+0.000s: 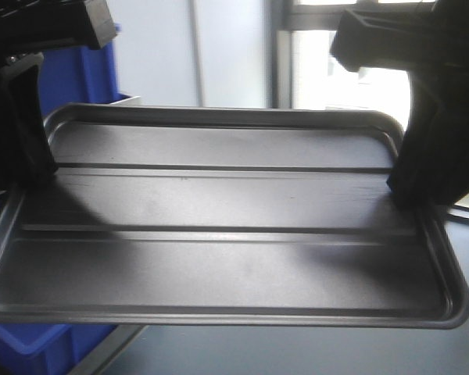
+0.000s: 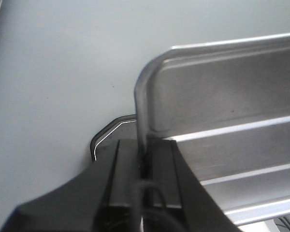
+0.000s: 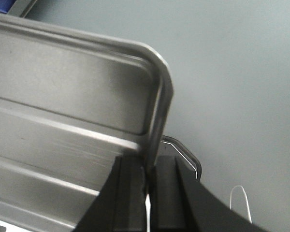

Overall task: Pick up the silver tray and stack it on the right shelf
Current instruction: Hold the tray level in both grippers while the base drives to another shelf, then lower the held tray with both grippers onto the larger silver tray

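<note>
Tray [image 1: 219,226] is held up betw. both arms, level and wide side toward me, filling most of the front view. The 2 long ridges run L-R across its bottom, and the rim and rounded corners are clear.

L end effector [image 2: 144,150] is pinching the tray's left short rim. In the wrist view the rim's thin edge sits in the slot betw. the 2 black fingers [image 2: 125,169], which are closed tight on it. R end effector [image 3: 149,166] does the same on the right short rim, with the metal edge clamped betw. its fingers and no gap visible.

The tray looks clear of the grey floor [image 2: 53,72]. Both wrist views show the surface well behind/below it. A dark rounded corner [image 2: 104,135] w/ a thin light edge line shows under the L grip. A similar one shows under the R grip, but can't tell what it belongs to.

Blue bin [image 1: 78,78] is behind the tray on the left side, and more blue shows below the tray's near-left corner. Bright window [image 1: 336,70] is behind on the right. A thin white cable loop [image 3: 239,203] sits near the R arm.
</note>
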